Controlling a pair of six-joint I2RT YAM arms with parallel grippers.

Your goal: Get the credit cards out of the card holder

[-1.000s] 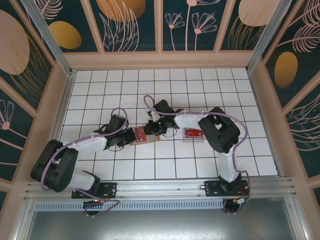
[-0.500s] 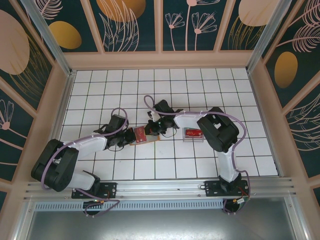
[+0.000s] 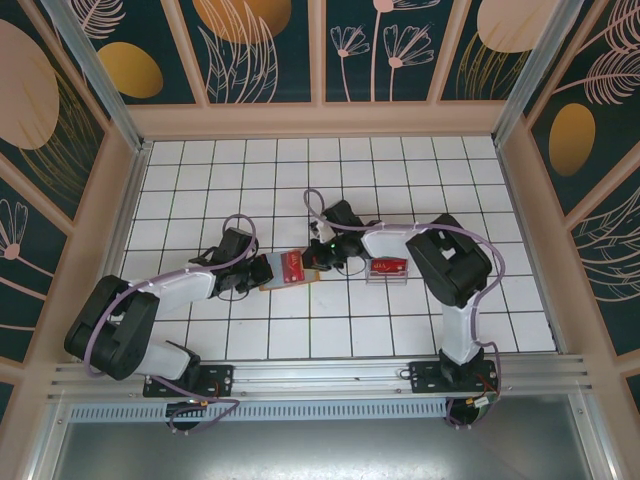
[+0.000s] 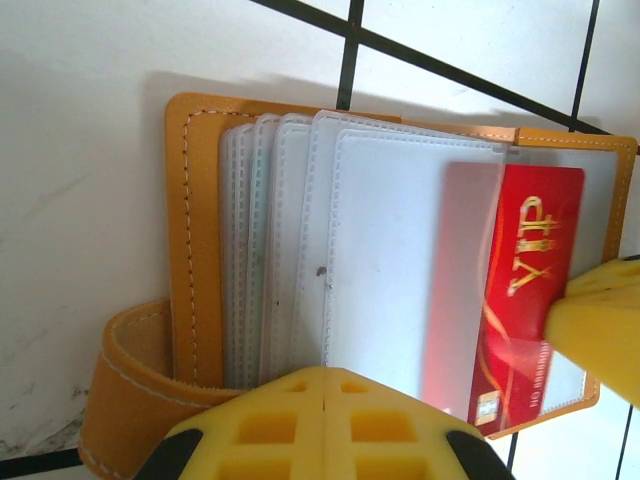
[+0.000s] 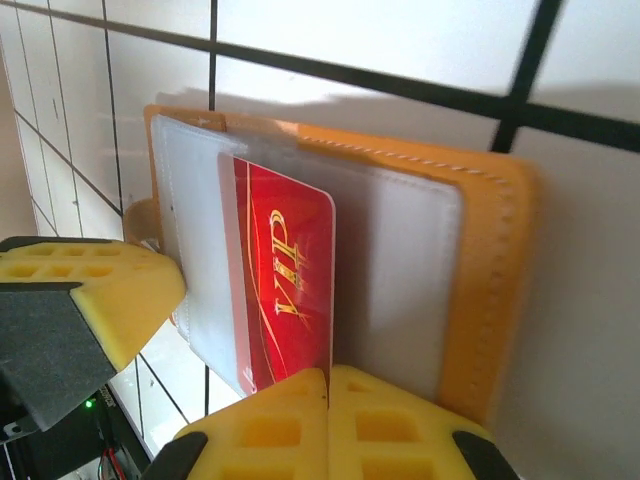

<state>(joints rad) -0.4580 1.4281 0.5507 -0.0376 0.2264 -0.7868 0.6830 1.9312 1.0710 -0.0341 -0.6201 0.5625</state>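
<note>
The card holder [image 4: 195,250] lies open on the white tiles, tan-orange with a stack of clear pockets. A red credit card [image 4: 530,290] marked VIP sticks partway out of the top pocket, toward the right. My right gripper [image 5: 328,372] is shut on the outer edge of that red card [image 5: 290,280], which runs into the seam between its fingers. My left gripper [image 4: 325,372] is shut on the edge of a clear pocket leaf of the card holder [image 5: 490,260]. In the top view the left gripper [image 3: 262,272] and right gripper [image 3: 316,258] face each other across the holder [image 3: 270,282].
A clear plastic box [image 3: 388,267] with red contents sits just right of the right gripper. Wooden walls ring the tiled table, with open tiles behind and in front of the arms.
The right gripper closed on the red card and shifted a little to the right, drawing the card further out of its pocket. The left arm held still.
</note>
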